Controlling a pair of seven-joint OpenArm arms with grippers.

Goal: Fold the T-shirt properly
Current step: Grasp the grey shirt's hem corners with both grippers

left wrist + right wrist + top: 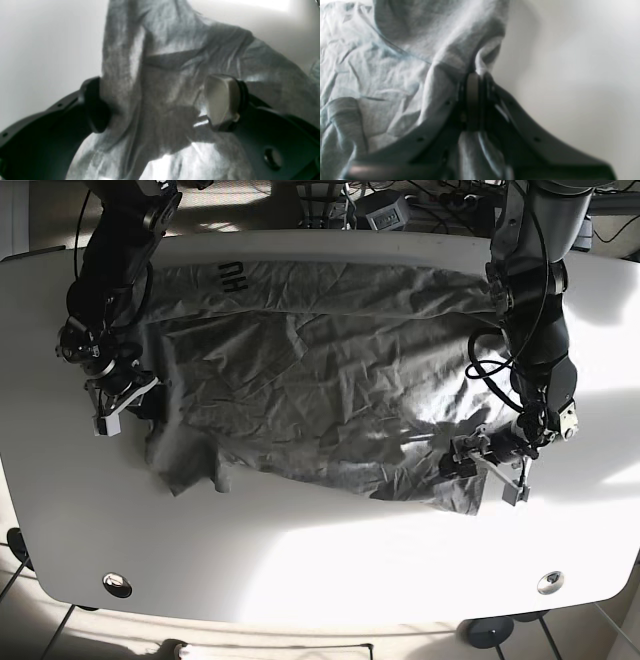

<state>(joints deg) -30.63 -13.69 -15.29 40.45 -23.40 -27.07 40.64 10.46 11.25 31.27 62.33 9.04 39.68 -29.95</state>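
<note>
A wrinkled grey T-shirt (320,380) lies spread across the white table (320,560), with dark lettering near its far left corner. In the base view my right gripper (130,395) sits at the shirt's left edge. The right wrist view shows this gripper (477,80) shut on a bunched fold of the T-shirt (395,62). My left gripper (482,455) is at the shirt's front right corner. In the left wrist view it (155,105) stands open, its fingers (222,100) wide apart with T-shirt cloth (162,75) lying loose between them.
Two round fittings (116,583) (549,582) sit in the table near its front edge. Cables and equipment (385,210) crowd the area behind the far edge. Bare table surface runs along the front of the shirt.
</note>
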